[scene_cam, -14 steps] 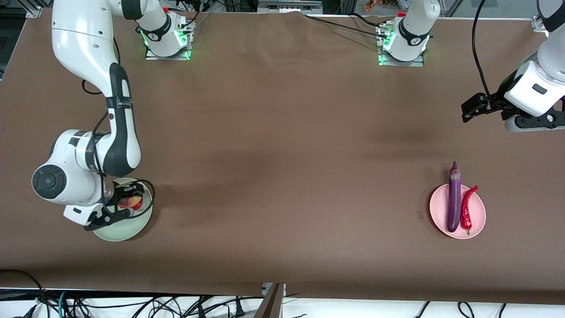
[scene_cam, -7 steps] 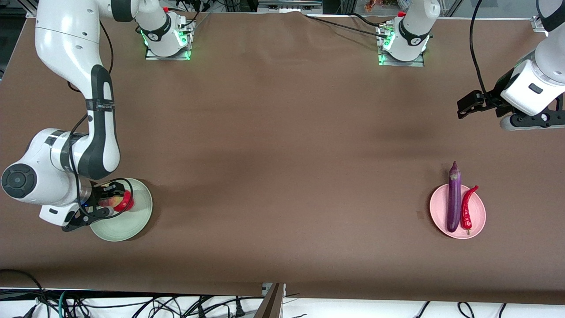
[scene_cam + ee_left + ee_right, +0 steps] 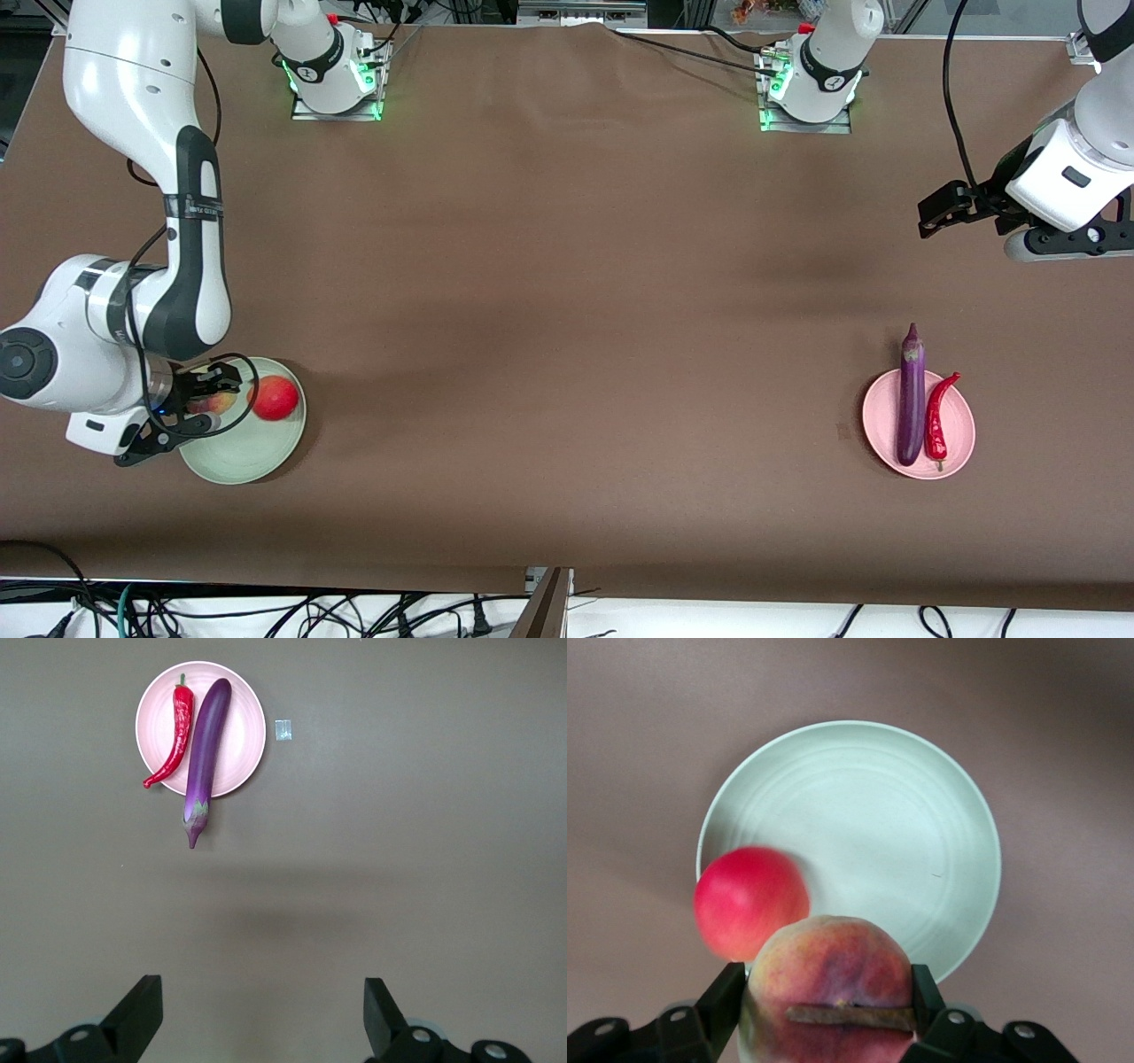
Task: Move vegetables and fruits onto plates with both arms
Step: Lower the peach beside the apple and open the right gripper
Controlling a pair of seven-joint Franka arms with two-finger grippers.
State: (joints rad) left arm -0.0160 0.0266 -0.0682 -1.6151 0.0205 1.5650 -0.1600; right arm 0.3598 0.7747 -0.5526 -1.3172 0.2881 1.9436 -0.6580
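Peach (image 3: 830, 979) sits clamped between the fingers of my right gripper (image 3: 202, 403), held over the edge of the pale green plate (image 3: 232, 458) at the right arm's end of the desk (image 3: 567, 292). To finish this step well, I judge I should bring the peach over the bare middle of the plate, lower it until it touches, and only then part the fingers, since a round fruit let go from a height could roll off the low rim. I should also keep it clear of the red pomegranate-like fruit (image 3: 275, 397), which already lies on that plate near its rim and looks blurred in the right wrist view, so it may not be settled.

My left gripper (image 3: 261, 1014) waits with its fingers wide apart, up over bare desk at the left arm's end. The pale pink plate (image 3: 959, 434) there holds the purple eggplant (image 3: 911, 399), its stem end overhanging the rim, with the red chili pepper (image 3: 937, 415) lying just beside it.
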